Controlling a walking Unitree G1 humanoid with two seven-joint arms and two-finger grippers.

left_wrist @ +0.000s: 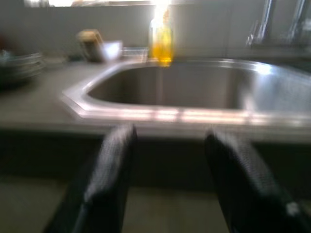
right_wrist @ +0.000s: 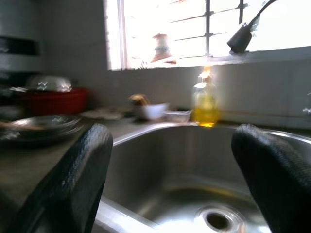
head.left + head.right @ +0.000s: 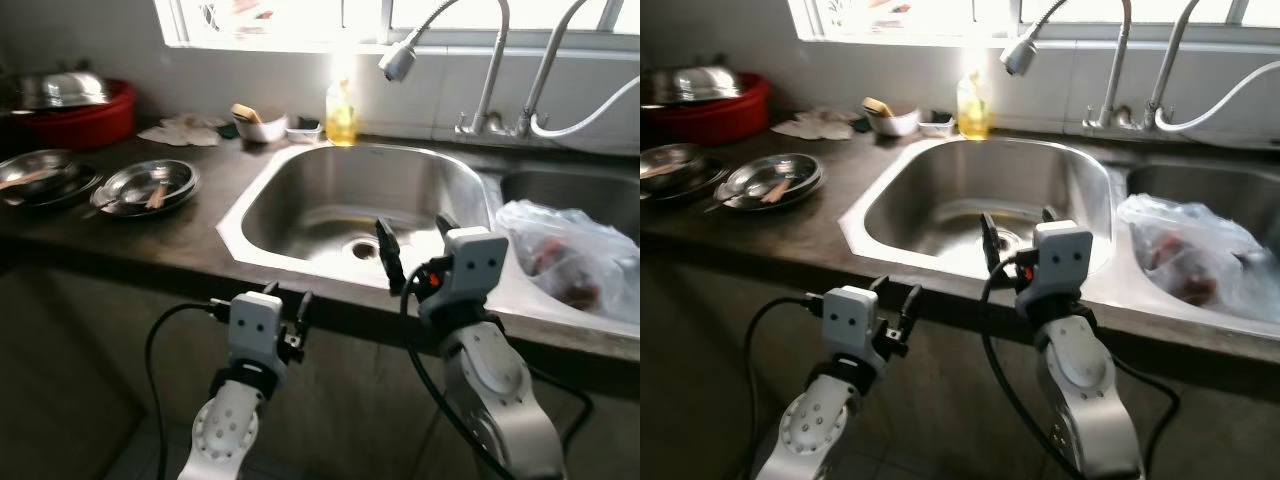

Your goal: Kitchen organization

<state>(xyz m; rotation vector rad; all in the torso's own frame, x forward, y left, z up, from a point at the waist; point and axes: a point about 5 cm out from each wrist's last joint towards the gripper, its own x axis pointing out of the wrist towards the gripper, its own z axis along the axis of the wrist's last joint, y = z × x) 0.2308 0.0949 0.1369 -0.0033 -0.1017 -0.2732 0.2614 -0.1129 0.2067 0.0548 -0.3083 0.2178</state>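
Left gripper raised just in front of the counter edge, fingers spread and holding nothing; right gripper higher, at the sink's front rim, likewise parted and empty. Noted left to right along the counter: red basin with a steel lid at far left; two steel plates with utensils lying in them, well apart from both grippers; crumpled cloth and small white bowl near the back wall; yellow soap bottle behind the sink, which looks empty down to the drain; sprayer faucet overhead; clear plastic bag with dark contents at the right basin's edge. Judged stage: approach, nothing yet picked. Likely next: choose a target, perhaps the plates, requiring a leftward reach or step, then closure on a rim.
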